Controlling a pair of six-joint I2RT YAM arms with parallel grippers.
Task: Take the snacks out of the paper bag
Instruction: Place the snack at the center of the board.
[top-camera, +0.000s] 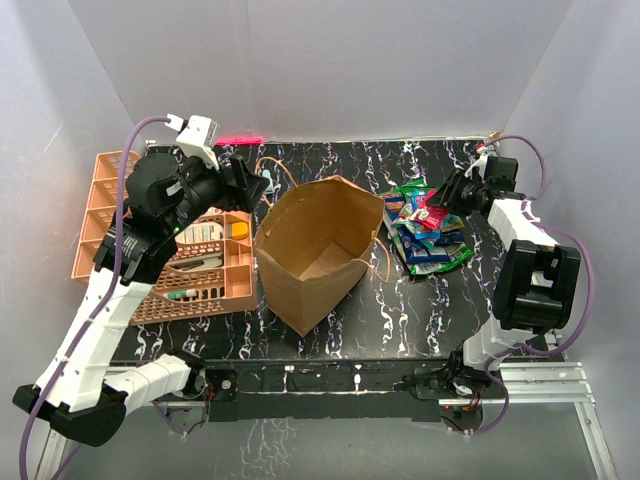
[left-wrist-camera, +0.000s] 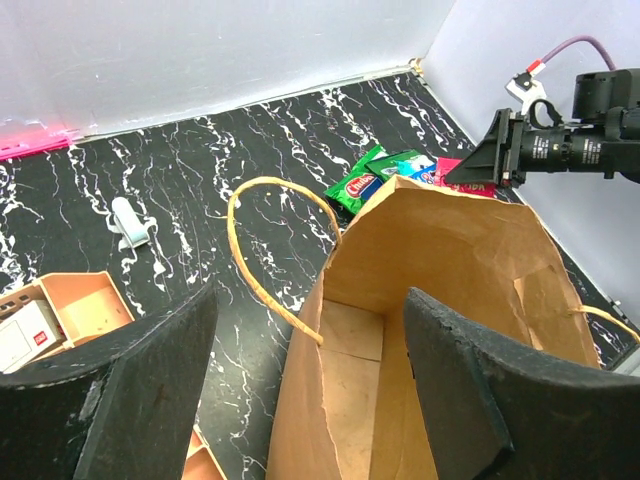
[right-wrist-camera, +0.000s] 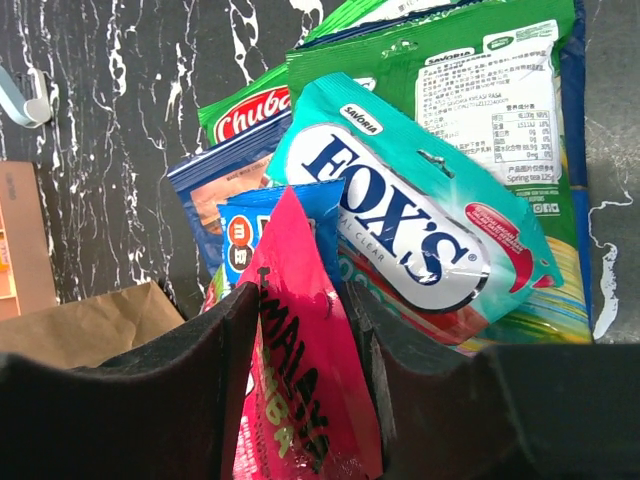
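Right wrist view: my right gripper (right-wrist-camera: 305, 330) straddles pink-red foil packet (right-wrist-camera: 300, 410), grip uncertain, atop green and blue snack packets (right-wrist-camera: 430, 220) near far right edge of black marbled table (top-camera: 340, 160). My left gripper (left-wrist-camera: 310, 310) gapes beside brown kraft paper bag (left-wrist-camera: 470, 250), mid-table.

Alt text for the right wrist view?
A pink foil packet stands between the fingers of the right gripper, over a pile of green, teal and blue snack packets on the black marbled table; brown paper bag at lower left.

The left end effector (left-wrist-camera: 310, 300), fingers spread wide, hangs beside the open mouth of the upright bag (left-wrist-camera: 450, 250), with snacks (left-wrist-camera: 375, 180) on the tabletop (left-wrist-camera: 200, 170) just beyond, the right end effector (left-wrist-camera: 490, 155) above them, and a tray (left-wrist-camera: 85, 300) at lower left.
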